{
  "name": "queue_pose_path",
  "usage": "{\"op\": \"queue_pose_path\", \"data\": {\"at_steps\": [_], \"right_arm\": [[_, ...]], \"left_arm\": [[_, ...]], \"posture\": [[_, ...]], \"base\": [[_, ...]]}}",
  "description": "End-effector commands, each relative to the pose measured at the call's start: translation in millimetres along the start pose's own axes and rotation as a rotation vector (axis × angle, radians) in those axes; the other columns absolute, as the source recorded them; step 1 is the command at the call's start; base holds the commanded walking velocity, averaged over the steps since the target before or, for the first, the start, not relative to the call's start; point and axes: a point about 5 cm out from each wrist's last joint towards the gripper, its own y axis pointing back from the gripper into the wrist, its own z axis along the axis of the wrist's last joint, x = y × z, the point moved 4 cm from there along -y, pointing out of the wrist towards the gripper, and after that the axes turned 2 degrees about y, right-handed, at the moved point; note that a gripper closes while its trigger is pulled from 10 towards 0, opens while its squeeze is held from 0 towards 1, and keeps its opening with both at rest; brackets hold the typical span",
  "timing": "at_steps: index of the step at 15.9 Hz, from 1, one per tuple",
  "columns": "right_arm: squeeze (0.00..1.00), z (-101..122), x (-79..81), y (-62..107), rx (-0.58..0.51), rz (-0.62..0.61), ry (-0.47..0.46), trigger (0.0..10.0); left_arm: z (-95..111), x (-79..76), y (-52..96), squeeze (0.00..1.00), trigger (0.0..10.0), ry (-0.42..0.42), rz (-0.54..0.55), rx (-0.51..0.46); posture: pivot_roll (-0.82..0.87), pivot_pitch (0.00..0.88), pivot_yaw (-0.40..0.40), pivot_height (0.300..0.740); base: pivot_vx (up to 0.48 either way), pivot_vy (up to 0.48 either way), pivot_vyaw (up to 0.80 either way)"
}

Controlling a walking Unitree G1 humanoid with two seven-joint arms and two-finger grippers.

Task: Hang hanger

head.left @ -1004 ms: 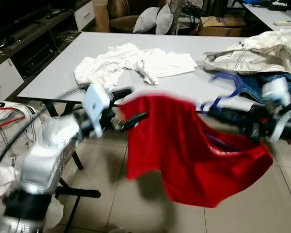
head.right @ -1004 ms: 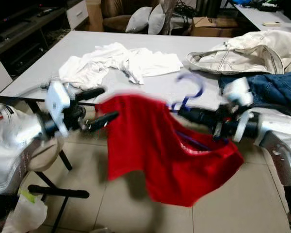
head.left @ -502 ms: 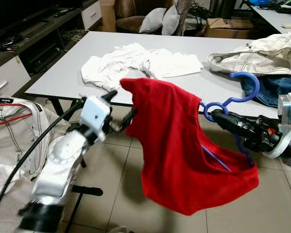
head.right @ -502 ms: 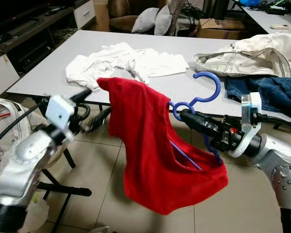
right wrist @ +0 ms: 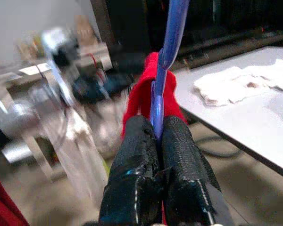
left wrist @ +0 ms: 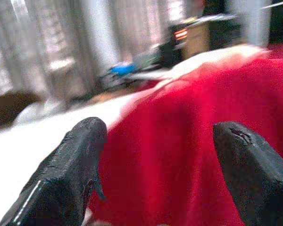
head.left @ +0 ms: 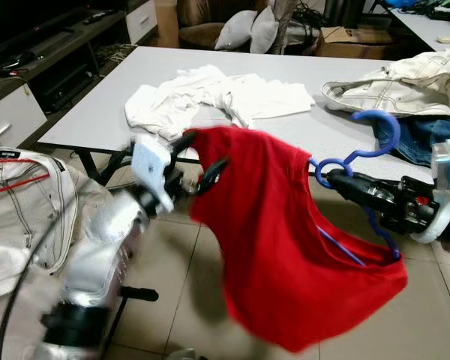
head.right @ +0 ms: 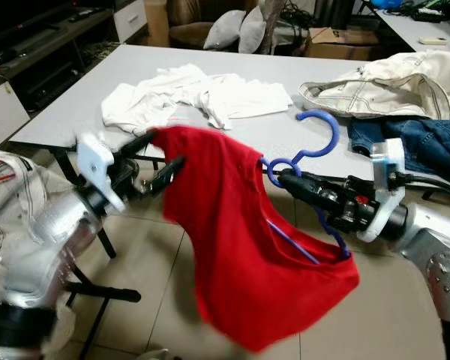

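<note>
Since 0.5 s ago the left claw has shifted sideways at the red shirt's upper corner, its 2 fingers spread around the cloth. Right claw pinches the blue hanger at its neck, before the desk

The red garment hangs between the two arms and fills the gap in front of the robot, so nothing passes straight through there. Behind it the grey table carries white clothes, a pale jacket and jeans; bare tabletop lies between the heaps.
</note>
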Motion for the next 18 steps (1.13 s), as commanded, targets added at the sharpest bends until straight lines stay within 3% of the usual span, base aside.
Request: {"op": "queue_pose_path", "data": {"at_steps": [1,2,3,5,6,9,10,12,13,18], "right_arm": [[0.00,10,3.3,-4.7,0.008,0.016,0.070,10.0],[0.00,13,3.6,-7.7,0.027,0.023,0.105,10.0],[0.00,18,5.4,-12.2,0.069,0.059,0.165,10.0],[0.00,18,7.2,-14.4,0.124,0.102,0.210,10.0],[0.00,16,7.9,-15.6,0.165,0.128,0.238,10.0],[0.00,13,10.1,-18.6,0.244,0.184,0.301,10.0],[0.00,13,9.9,-19.0,0.256,0.198,0.315,10.0],[0.00,14,11.3,-19.4,0.267,0.220,0.333,10.0],[0.00,14,12.4,-18.9,0.267,0.232,0.334,10.0],[0.00,14,11.2,-17.8,0.275,0.250,0.344,10.0]], "left_arm": [[18,-2.0,-3.4,0.00,10.0,-0.007,-0.052,-0.043],[33,-2.1,-6.5,0.00,10.0,0.027,-0.129,-0.055],[39,-12.5,-8.8,0.00,10.0,0.099,-0.317,0.013],[26,-23.4,-10.9,0.00,10.0,0.122,-0.461,0.127],[17,-27.6,-13.7,1.00,10.0,0.117,-0.517,0.183],[14,-35.6,-23.6,1.00,10.0,0.088,-0.611,0.224],[12,-38.2,-24.9,0.00,10.0,0.096,-0.650,0.249],[1,-39.0,-23.4,0.00,10.0,0.083,-0.689,0.310],[-1,-42.2,-20.3,0.00,0.0,0.126,-0.737,0.317],[3,-48.5,-16.9,0.00,0.0,0.192,-0.827,0.314]], "posture": [[-0.05,0.000,0.021,0.740],[-0.05,0.000,0.020,0.740],[-0.04,0.000,0.010,0.740],[-0.04,0.000,0.005,0.740],[-0.04,0.000,0.009,0.740],[-0.05,0.000,0.020,0.740],[-0.05,0.000,0.022,0.740],[-0.05,0.000,0.023,0.740],[-0.05,0.000,0.027,0.740],[-0.06,0.000,0.027,0.740]], "base": [[0.000,0.000,0.00],[0.000,0.000,0.00],[0.000,0.000,0.00],[0.000,0.000,0.00],[0.000,0.000,0.00],[0.000,0.000,0.00],[0.000,0.000,0.00],[0.000,0.000,0.00],[0.000,0.000,0.00],[0.000,0.000,0.00]]}}
